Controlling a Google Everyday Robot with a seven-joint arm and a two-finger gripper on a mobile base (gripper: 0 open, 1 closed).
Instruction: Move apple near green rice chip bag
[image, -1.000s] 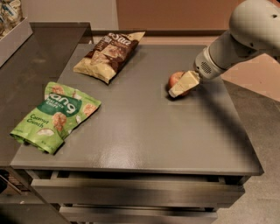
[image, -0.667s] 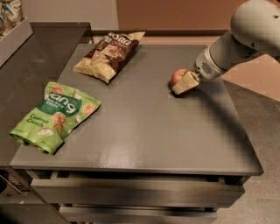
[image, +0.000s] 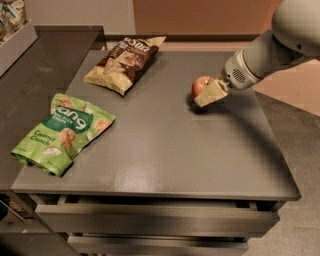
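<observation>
The small red apple (image: 201, 84) is at the right rear of the grey table (image: 165, 150). My gripper (image: 202, 95) reaches in from the right and is shut on the apple. One cream finger (image: 212, 93) lies across the apple's front and the other is hidden behind it. The apple seems to be held just off the tabletop, with a shadow beneath it. The green rice chip bag (image: 62, 132) lies flat at the table's front left corner, far from the apple.
A brown and cream chip bag (image: 125, 62) lies at the rear left of the table. A lower dark counter with a grey bin (image: 15, 37) adjoins on the left. Drawer fronts (image: 155, 220) sit below the front edge.
The gripper and the apple have shifted slightly left and up from their earlier spot. Both bags have stayed put.
</observation>
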